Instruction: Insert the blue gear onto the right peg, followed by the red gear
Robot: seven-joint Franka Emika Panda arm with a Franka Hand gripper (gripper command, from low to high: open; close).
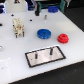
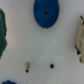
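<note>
Exterior view: I judge the blue gear (image 1: 43,33) stiff, light — grasp at outer rim.
Gripper: in view at the top — its fingers are wide open.

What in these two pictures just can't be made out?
- The gripper: cut off by the top edge in the exterior view, though its fingers look wide open.
- Dark and blue shapes, exterior view: cut off by the top edge and blurred.
- Green object and cream object, wrist view: cut off by the frame edges.
- Small round red toothed gear: outside the wrist view.
- Teeth of the flat bright blue gear: blurred in both views.
</note>
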